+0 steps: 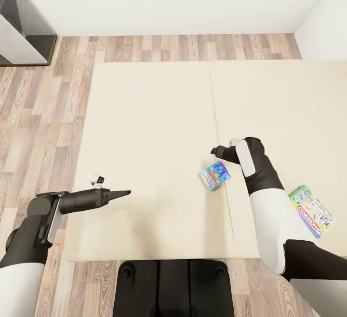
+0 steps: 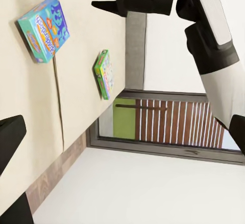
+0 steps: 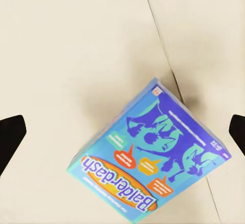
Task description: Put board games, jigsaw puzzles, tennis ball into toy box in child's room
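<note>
Right claw (image 1: 215, 151) hangs spread-fingered above blue board game (image 1: 215, 175), flat on the bed (image 1: 149, 114) beside the mattress seam, apparently lining up a grasp. Green-edged game (image 1: 313, 211) lies nearby. Left claw (image 1: 126, 192) idle; spread indiscernible.

A bed (image 1: 154, 124) lies ahead on the floor (image 1: 43, 109), its mattress split by a seam down the middle. One game box (image 1: 215, 175) rests on the mattress just left of that seam, toward the near edge. A second game box (image 1: 313, 210) lies farther right, near the bed's right side. A cabinet (image 1: 21, 27) stands against the wall at far left.
</note>
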You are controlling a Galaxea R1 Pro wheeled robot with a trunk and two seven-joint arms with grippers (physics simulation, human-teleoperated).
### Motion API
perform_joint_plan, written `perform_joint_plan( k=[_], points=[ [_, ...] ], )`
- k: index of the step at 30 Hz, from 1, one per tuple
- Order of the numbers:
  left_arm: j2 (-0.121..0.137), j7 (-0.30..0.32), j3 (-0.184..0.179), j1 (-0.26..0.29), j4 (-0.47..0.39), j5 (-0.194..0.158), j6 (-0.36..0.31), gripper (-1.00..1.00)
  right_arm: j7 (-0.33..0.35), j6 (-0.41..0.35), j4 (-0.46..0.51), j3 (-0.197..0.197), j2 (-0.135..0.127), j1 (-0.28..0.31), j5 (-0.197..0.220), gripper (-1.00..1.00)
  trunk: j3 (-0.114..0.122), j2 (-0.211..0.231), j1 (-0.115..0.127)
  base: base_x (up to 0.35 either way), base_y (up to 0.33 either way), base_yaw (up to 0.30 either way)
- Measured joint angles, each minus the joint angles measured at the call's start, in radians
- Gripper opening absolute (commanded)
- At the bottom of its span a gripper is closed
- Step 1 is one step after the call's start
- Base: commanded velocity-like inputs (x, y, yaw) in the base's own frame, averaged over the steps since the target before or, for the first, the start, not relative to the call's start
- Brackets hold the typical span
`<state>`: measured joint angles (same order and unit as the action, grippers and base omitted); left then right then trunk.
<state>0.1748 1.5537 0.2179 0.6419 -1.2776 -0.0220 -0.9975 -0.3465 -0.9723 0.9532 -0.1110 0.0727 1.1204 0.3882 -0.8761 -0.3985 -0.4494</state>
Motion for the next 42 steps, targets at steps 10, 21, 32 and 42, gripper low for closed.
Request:
perform_joint_plan(
  k=[10, 21, 32, 42],
  points=[
    [0.022, 0.013, 0.017, -0.001, 0.000, -0.005, -0.001, 1.00, -0.002, 0.045, -0.003, 0.002, 0.002, -0.001, 0.000, 1.00, -0.002, 0.000, 0.000, 0.000, 0.000, 0.000],
    [0.072, 0.013, 0.064, 0.002, -0.001, -0.011, -0.001, 1.00, -0.005, 0.057, -0.001, -0.001, 0.001, 0.002, -0.001, 1.00, -0.009, 0.000, 0.000, 0.000, 0.000, 0.000],
    [0.091, 0.013, 0.112, 0.002, 0.000, -0.015, 0.000, 1.00, -0.004, 0.106, -0.003, 0.001, 0.002, 0.001, 0.000, 1.00, -0.026, 0.000, 0.000, 0.000, 0.000, 0.000],
    [0.091, 0.013, 0.145, 0.002, 0.000, -0.015, 0.000, 1.00, -0.004, 0.128, -0.005, 0.001, 0.002, 0.000, 0.000, 1.00, -0.042, 0.000, 0.000, 0.000, 0.000, 0.000]
  ],
)
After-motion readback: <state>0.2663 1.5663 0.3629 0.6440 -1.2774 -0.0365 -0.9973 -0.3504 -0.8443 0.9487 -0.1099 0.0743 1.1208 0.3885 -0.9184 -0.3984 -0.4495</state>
